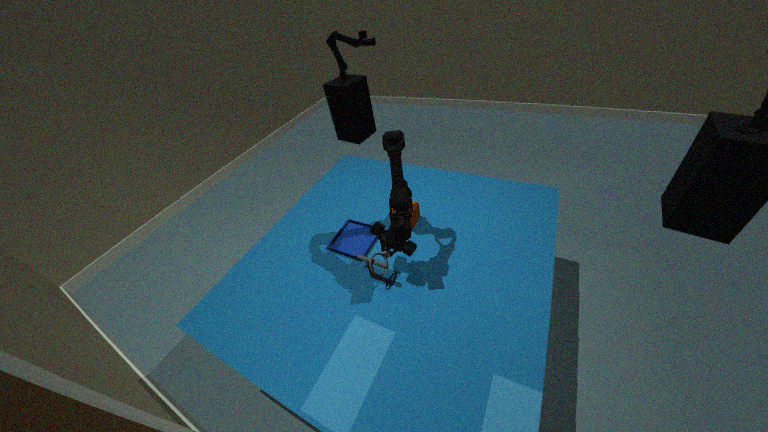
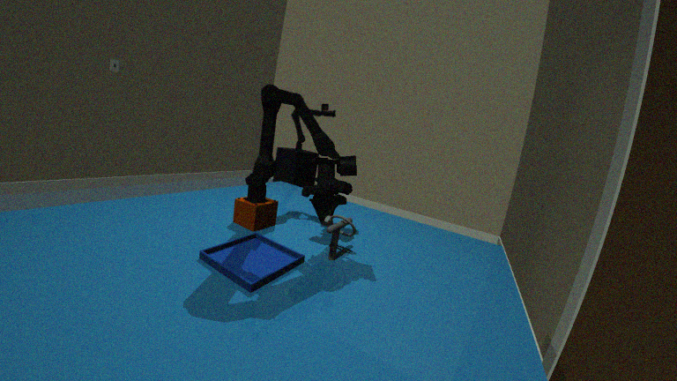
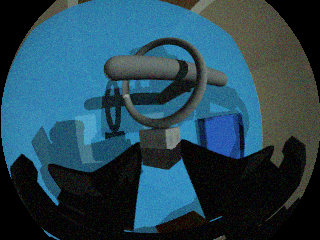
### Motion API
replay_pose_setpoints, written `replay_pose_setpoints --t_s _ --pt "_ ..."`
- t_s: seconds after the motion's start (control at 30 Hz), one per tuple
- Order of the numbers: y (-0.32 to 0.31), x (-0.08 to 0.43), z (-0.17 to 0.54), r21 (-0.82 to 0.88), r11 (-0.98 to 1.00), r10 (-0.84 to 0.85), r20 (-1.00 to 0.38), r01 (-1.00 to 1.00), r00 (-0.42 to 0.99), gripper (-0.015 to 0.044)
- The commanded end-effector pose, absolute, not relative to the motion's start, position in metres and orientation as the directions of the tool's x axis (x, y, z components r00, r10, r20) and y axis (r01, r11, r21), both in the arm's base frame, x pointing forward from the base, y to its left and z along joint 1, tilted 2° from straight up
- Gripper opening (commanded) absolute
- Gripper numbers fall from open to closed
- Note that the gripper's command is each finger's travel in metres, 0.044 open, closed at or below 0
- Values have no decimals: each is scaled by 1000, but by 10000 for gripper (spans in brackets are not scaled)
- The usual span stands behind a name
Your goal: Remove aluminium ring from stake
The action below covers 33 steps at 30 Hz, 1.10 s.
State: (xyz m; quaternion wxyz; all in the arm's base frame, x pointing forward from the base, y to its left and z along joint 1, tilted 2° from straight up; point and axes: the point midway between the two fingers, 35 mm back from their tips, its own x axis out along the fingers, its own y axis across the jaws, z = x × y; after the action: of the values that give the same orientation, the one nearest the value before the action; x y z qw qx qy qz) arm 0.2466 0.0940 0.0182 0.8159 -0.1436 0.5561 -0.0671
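From the wrist, just above centre of the frame, I see my ring (image 1: pixel 369 264) (image 2: pixel 354 229) (image 3: pixel 202 82) looping around the cross-bar (image 1: pixel 364 258) (image 2: pixel 335 227) (image 3: pixel 135 67); the exterior view shows the stake's post (image 2: pixel 332 246) under that bar, right of centre, hardly readable in the wrist shot. My gripper (image 1: pixel 385 252) (image 2: pixel 325 223) (image 3: pixel 160 146) is clenched on the ring's tab (image 3: pixel 161 140) (a chunky little block!), so the ring sits just beyond my fingertips, tilted up on edge. And the blue tray (image 1: pixel 338 253) (image 2: pixel 226 272) (image 3: pixel 201 131)? Lower centre in the exterior frame, apart from the ring.
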Motion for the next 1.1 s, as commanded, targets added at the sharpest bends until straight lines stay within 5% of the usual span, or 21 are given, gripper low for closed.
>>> replay_pose_setpoints --t_s 0.0,1.07 --pt "96 250 21 -308 950 -269 -884 -43 383 0" --pt "104 249 27 -307 951 -268 -884 -43 383 0"
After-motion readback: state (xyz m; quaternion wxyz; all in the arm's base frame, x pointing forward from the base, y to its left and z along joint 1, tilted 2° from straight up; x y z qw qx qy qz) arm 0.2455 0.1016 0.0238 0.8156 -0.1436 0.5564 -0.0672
